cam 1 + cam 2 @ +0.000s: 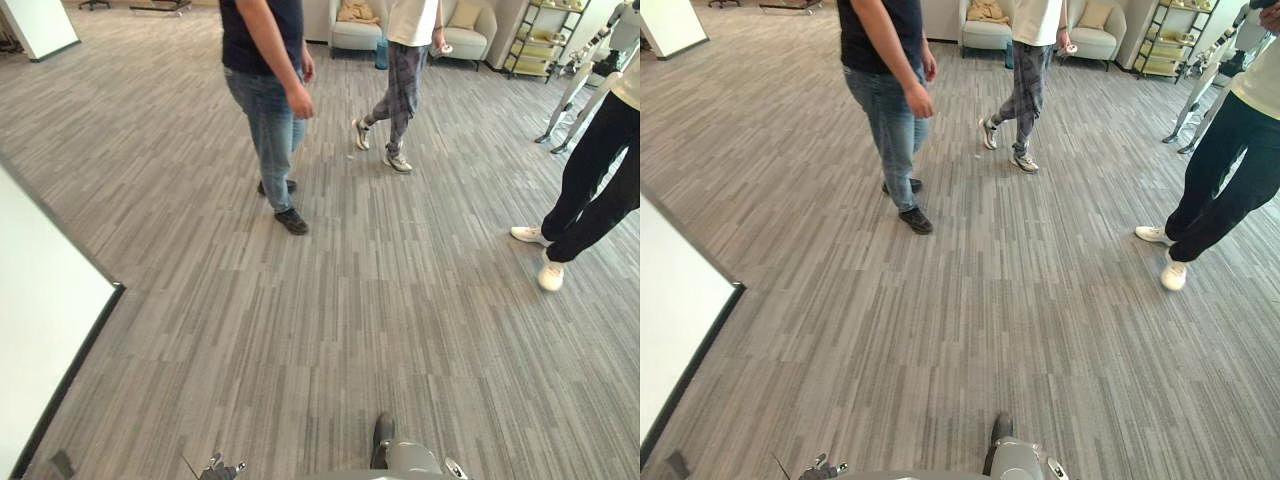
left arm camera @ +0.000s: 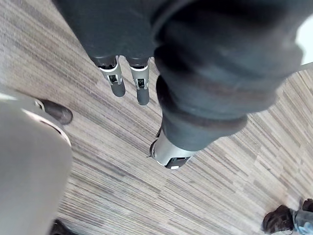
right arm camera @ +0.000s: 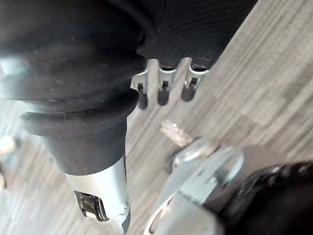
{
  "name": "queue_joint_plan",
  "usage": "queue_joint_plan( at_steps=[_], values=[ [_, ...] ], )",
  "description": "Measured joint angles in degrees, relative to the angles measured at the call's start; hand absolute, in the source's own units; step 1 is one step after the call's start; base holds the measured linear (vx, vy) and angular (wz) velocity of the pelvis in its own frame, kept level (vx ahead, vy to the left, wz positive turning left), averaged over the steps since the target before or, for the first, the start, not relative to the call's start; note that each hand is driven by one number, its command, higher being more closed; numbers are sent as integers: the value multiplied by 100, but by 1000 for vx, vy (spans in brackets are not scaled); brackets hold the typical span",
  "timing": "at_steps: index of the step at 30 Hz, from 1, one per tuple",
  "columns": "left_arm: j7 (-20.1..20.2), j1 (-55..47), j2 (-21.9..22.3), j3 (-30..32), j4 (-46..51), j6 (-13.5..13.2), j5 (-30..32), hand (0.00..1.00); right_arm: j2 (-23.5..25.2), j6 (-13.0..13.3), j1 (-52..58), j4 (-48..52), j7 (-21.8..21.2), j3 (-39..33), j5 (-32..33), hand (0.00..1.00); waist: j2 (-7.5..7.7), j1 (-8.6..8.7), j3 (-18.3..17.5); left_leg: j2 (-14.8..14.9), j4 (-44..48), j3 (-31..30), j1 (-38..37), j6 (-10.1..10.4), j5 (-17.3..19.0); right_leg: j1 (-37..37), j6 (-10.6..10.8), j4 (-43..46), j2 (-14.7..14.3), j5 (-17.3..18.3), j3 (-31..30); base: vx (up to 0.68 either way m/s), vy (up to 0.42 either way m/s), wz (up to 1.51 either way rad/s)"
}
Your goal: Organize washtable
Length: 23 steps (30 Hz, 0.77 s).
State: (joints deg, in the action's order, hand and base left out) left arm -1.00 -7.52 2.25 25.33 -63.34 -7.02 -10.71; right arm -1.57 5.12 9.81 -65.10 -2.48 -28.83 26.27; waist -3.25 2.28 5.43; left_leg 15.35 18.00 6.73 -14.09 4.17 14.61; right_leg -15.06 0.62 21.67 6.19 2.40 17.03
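Carpet [image 1: 400,300] beneath; left hand [image 2: 116,81] and right hand [image 3: 164,92] hang, fingers loosely straight, empty; person in jeans [image 1: 268,110] stands beyond.

the floor [image 1: 400,300] is covered in grey carpet, streaked with fine lighter and darker stripes. a white panel [image 1: 40,320] is edged in black. the first person [image 1: 262,60] is dressed in a dark navy top, blue jeans and black shoes, the second person [image 1: 403,70] in a white top and grey checked trousers, the third person [image 1: 590,170] in black trousers and white shoes. the armchairs [image 1: 465,42] are upholstered in cream. silver fingers with dark tips are shown on the left hand [image 2: 142,88] and the right hand [image 3: 163,90].
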Motion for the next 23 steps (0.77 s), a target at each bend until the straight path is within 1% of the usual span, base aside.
queue_joint_plan(
  at_steps=[1,2,3,4,5,6,7,8,9,10,11,12,13,14,16,17,18,19,21,23],
  values=[
    [-5,13,28,115,51,1,-10,0,46,-1,-3,97,1,18,2,0,10,-8,12,111,914,-181,438,-39,-254,109,-104,46,-36,148,77,697,-358,31],
    [-24,16,5,132,96,0,-12,0,38,1,-91,104,5,6,2,0,42,-36,49,296,2309,-408,1154,77,-354,475,-195,-105,-127,268,215,574,-283,28],
    [-21,18,10,138,102,1,-35,0,27,2,-106,101,6,4,2,0,41,-42,53,309,2489,-406,1198,78,-354,586,-199,-179,-141,271,259,563,-224,36],
    [-32,32,10,122,103,-30,-122,0,-2,16,-118,91,13,2,0,0,85,-54,88,364,2788,-217,1381,81,-352,1168,-206,-564,-210,270,364,417,-157,38],
    [-32,10,-8,-6,181,-98,-217,0,-10,31,-119,97,49,-51,3,0,186,-106,94,351,2541,199,1445,82,-351,1724,-205,-975,-200,270,456,482,-198,39],
    [-32,4,-15,-60,231,-115,-226,0,-13,45,-125,112,86,-59,9,0,202,-145,85,346,2327,334,1484,83,-352,1874,-204,-1103,-206,271,495,436,-195,24],
    [-26,14,-2,-147,304,-146,-274,0,-37,95,-211,118,113,-77,11,0,210,-189,82,278,1686,474,1666,89,-356,2060,-185,-1348,-225,282,541,296,-122,6],
    [-26,15,-7,-178,307,-167,-277,0,-55,97,-267,104,109,-96,8,0,208,-187,82,189,1281,454,1762,110,-373,2107,-177,-1437,-230,283,579,281,-83,6],
    [-31,18,-9,-239,302,-175,-277,0,-79,97,-328,94,110,-119,10,0,197,-187,79,48,640,422,1872,227,-487,2135,-145,-1516,-233,273,609,233,40,8],
    [-35,15,-16,-273,280,-177,-276,0,-112,93,-324,74,109,-120,9,0,166,-201,70,-126,-79,414,1950,326,-860,2181,-84,-1578,-264,297,627,226,77,5],
    [-37,5,-13,-264,218,-188,-281,0,-126,78,-306,66,104,-200,6,0,95,-207,60,-183,-419,408,1951,233,-1326,2240,-5,-1575,-337,348,612,276,155,12],
    [-35,25,-62,-254,138,-195,-305,0,-46,61,-267,-3,106,-295,-8,0,130,-218,27,-264,-631,440,1805,184,-1403,2404,96,-1585,-324,417,582,201,135,13],
    [-29,20,-117,-265,110,-193,-298,0,26,56,-213,-44,98,-332,-60,0,236,-204,-6,-361,-823,426,1672,178,-1449,2414,101,-1575,-271,415,577,278,183,13],
    [-26,6,-235,-264,52,-194,-264,0,206,45,-117,-161,91,-334,-218,0,399,-206,-104,-561,-1414,475,1382,165,-1638,2417,173,-1575,-128,460,519,178,107,8],
    [-17,7,-329,-281,10,-166,-208,0,357,-47,-84,-252,77,-339,-427,0,543,-159,-154,-727,-1928,485,1133,110,-1832,2474,212,-1566,-11,483,487,189,131,13],
    [-15,12,-368,-344,-29,-144,-202,0,366,-84,-98,-315,38,-420,-500,0,559,-157,-165,-824,-2160,498,1005,81,-1899,2477,219,-1546,41,479,463,161,139,13],
    [-14,12,-376,-363,-33,-127,-201,0,353,-103,-98,-317,8,-436,-568,0,557,-158,-164,-854,-2247,504,943,61,-1923,2476,219,-1534,69,478,454,63,83,10],
    [-9,15,-417,-485,-51,-98,-181,0,335,-125,-100,-322,-20,-439,-785,0,547,-159,-166,-895,-2341,504,885,39,-1944,2485,221,-1511,106,477,422,58,54,8],
    [26,17,-488,-655,-62,-99,-56,0,313,-135,-116,-322,-31,-418,-1054,0,539,-159,-165,-957,-2344,493,873,39,-1943,2482,288,-1492,159,437,302,48,42,4],
    [110,27,-581,-857,-87,-92,-9,0,240,-155,-155,-335,-33,-249,-1215,0,535,-152,-162,-1032,-2359,504,870,39,-1942,2473,319,-1505,197,418,249,4,17,-1]
  ],
)
